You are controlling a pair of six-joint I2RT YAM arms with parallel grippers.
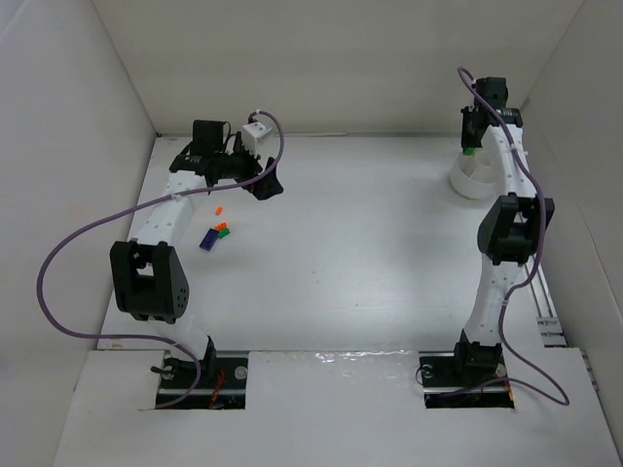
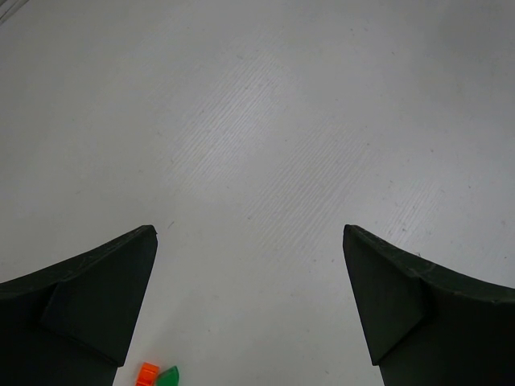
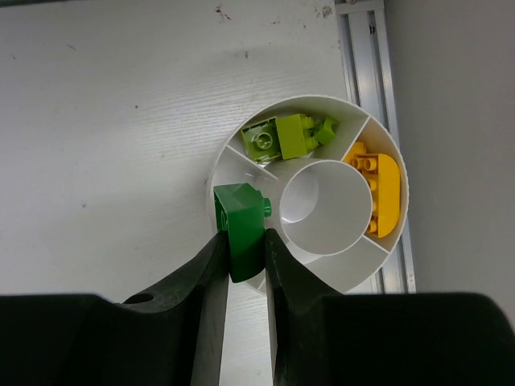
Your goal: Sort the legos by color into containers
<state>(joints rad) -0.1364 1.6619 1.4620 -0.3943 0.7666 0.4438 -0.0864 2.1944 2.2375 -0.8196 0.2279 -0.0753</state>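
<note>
Green brick (image 3: 241,229) is sitting clamped in my right gripper (image 3: 245,261), hanging over the rim of the white cup (image 3: 322,103). Lime bricks (image 3: 286,137) are lying in one wedge, a yellow one (image 3: 380,189) in another. My left gripper (image 2: 249,241) is hovering spread wide, empty. Loose bricks (image 1: 209,238) are waiting on the table (image 1: 370,253), so I'm judging about half remains.

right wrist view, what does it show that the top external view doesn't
Only the right wrist: inside the cup, lime bricks in one wedge, a yellow brick in another. Only the top external: the open left gripper and loose bricks on the table. Both: the cup and the right gripper shut on a dark green brick.
</note>
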